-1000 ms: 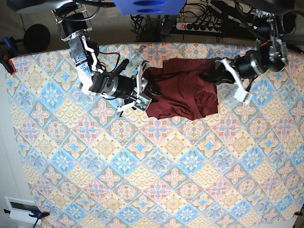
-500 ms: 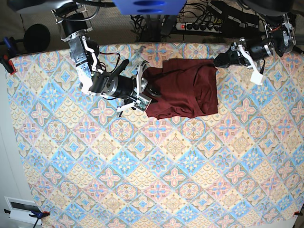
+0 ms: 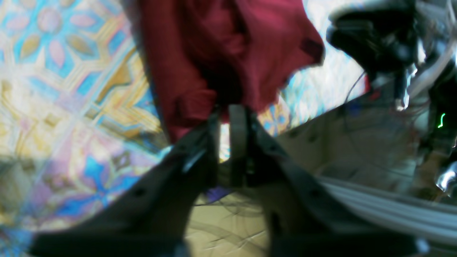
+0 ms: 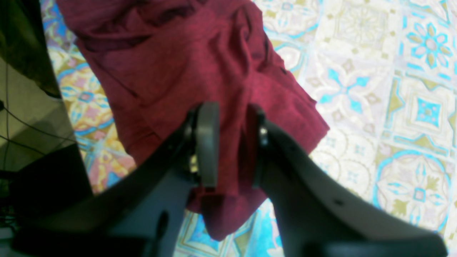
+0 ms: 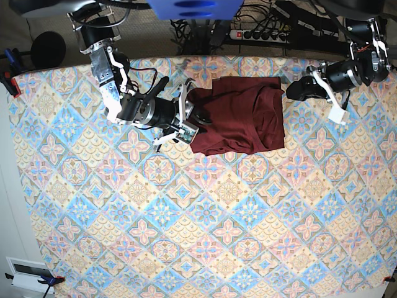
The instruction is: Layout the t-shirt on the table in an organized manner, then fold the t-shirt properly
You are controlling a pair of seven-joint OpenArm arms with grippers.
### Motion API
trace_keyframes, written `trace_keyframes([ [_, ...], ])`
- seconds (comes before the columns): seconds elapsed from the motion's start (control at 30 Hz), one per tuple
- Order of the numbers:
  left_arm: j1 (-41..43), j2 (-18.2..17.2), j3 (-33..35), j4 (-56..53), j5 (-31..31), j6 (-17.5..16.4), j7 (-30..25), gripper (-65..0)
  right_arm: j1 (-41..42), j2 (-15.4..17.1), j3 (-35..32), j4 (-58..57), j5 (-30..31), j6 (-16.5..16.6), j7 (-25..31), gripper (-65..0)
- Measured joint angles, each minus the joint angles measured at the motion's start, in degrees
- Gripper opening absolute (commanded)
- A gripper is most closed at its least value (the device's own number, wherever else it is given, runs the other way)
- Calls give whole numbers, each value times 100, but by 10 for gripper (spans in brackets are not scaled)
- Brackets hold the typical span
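With the right gripper (image 4: 228, 142) hovering part open over the dark maroon knit t-shirt's (image 5: 239, 115) left edge and the left gripper (image 5: 296, 88) slightly parted, clear of the cloth at the far right, any pull could bunch it across the pastel tile-patterned table (image 5: 205, 236).

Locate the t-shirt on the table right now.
In the base view the t-shirt lies bunched near the table's far edge, between both arms.

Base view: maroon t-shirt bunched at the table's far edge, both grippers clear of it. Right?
Right. In the base view both grippers are clear of the t-shirt. The right wrist view shows the right gripper with its jaws parted above the shirt.
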Motion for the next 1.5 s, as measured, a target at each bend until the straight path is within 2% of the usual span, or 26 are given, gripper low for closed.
trace_keyframes([
  [0.07,-7,-210,170,345,306,31,50,-471,2,0,0,0,-4,0,-4,-519],
  [0.2,-59,-625,162,363,503,37,37,-365,15,-2,0,0,2,0,0,-519],
  [0.33,-234,-835,232,363,817,35,-15,-298,9,-17,0,0,0,0,-4,-519],
  [0.43,-599,-966,986,343,1281,31,101,-294,9,-15,2,-2,0,0,4,-519],
  [0.5,-929,-955,1604,345,1486,31,-59,-294,2,-33,0,-9,-2,0,-17,-519],
  [0.6,-1051,-975,2138,376,2131,31,-83,-294,15,-28,2,-11,7,0,4,-519],
  [0.67,-1075,-1001,2468,352,2304,26,179,-294,4,-33,2,-11,-7,-2,-11,-519],
  [0.8,-1250,-962,2671,358,2334,13,-44,-294,11,-42,-2,-11,2,0,9,-519],
  [0.9,-1237,-1023,2822,348,2693,26,26,-294,9,-31,13,-11,-7,-2,-7,-519],
  [1.0,-1449,-990,3346,328,2900,24,-2,-294,7,-44,11,-11,17,0,7,-519],
  [1.1,-1543,-935,3646,284,3246,11,-302,-294,13,-33,13,-11,-4,0,0,-519],
  [1.2,-1515,-979,3930,267,3692,28,-348,-294,13,-33,20,-13,-2,0,0,-519],
  [1.5,-1530,-957,4406,258,4177,28,-439,-295,111,-33,17,-173,7,0,-33,-519],
])
